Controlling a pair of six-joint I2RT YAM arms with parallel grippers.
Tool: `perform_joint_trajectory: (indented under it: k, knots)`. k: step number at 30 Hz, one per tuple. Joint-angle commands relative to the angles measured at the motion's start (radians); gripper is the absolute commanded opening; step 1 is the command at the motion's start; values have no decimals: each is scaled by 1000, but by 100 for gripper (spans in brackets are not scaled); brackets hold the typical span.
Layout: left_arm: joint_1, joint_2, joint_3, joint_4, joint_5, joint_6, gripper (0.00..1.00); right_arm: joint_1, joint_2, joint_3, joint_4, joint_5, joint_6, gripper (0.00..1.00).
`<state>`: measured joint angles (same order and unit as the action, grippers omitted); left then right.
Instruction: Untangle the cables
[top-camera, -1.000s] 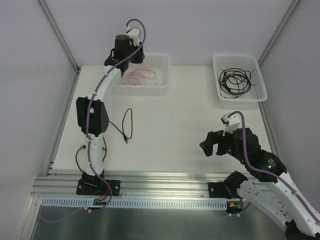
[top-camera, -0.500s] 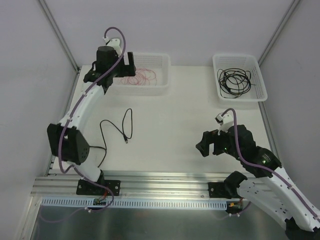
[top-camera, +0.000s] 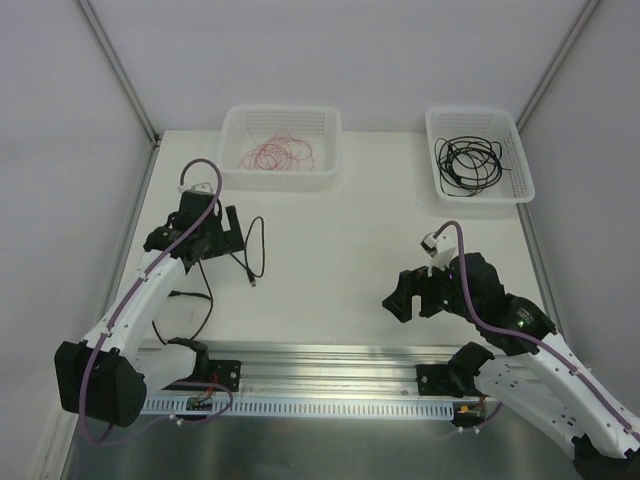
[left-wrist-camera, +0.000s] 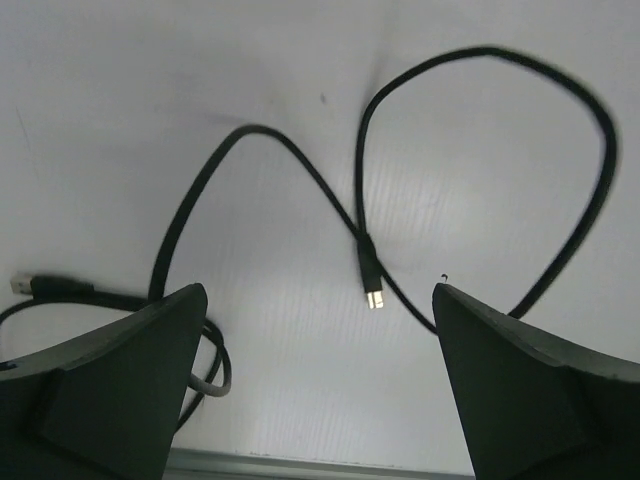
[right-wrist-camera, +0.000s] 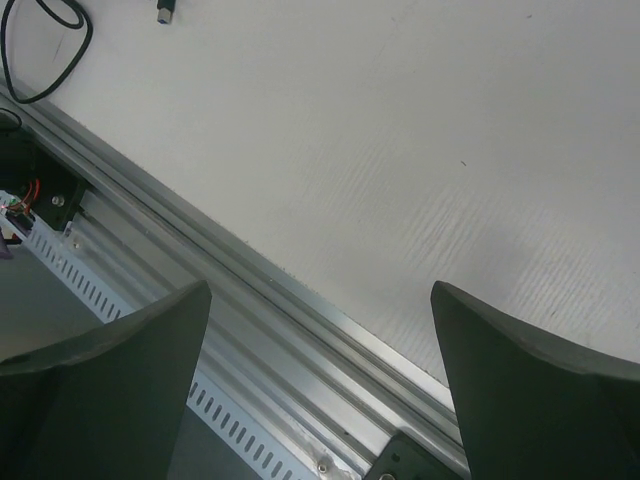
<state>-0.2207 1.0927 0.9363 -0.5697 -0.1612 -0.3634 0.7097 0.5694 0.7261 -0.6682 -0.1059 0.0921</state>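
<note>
Your left arm has swung back from the far-left basket (top-camera: 330, 172), and the left gripper (top-camera: 228, 236) now hangs, jaws apart, over the loose black cable (top-camera: 258, 245) on the tabletop (top-camera: 350, 240). Red-pink cables (top-camera: 275, 153) lie in that basket, and coiled black cables (top-camera: 468, 163) lie in the far-right basket (top-camera: 522, 178). Your right gripper (top-camera: 400, 298) sits near right, jaws apart. From the left wrist you see the loose cable's plug (left-wrist-camera: 372, 290) between the spread jaws. From the right wrist you see tabletop and the near rail (right-wrist-camera: 230, 290) between wide jaws.

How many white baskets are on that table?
2. One basket sits back left, holding red-pink cables; the other basket sits back right, holding black cables.
</note>
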Motion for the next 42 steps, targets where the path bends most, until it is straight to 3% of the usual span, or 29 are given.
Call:
perform_joint_trajectory:
  k: [1, 8, 14, 19, 26, 30, 33, 34, 36, 38, 42]
  knots:
    - [15, -62, -65, -47, -50, -91, 96, 19, -29, -17, 39, -43, 37, 97]
    - [18, -79, -128, -45, -130, -140, 88, 42, -69, -36, 24, -54, 57, 97]
    - [18, -189, -64, -62, -101, -83, 92, 57, -80, -44, 28, -61, 67, 97]
    - [18, -261, -28, -99, -223, -48, 92, 66, -75, -42, 42, -58, 74, 97]
    - [29, -134, -105, -90, -196, -98, 88, 82, -78, -47, 44, -60, 89, 97]
    - [27, -62, -125, -50, -150, -117, 73, 99, -86, -62, 55, -66, 101, 97]
    - [27, -56, -113, -36, -109, -108, 46, 111, -83, -77, 76, -69, 113, 97]
    - [27, -59, -107, -33, -95, -102, 27, 115, -79, -82, 94, -72, 121, 97]
    - [24, -80, -82, -32, -46, -80, 10, 131, -71, -90, 119, -72, 130, 97]
    - [17, -97, -64, -22, -11, -66, 0, 145, -50, -99, 165, -72, 141, 97]
    - [-75, -157, -42, 17, 101, 3, 0, 195, 3, -97, 242, -38, 172, 97]
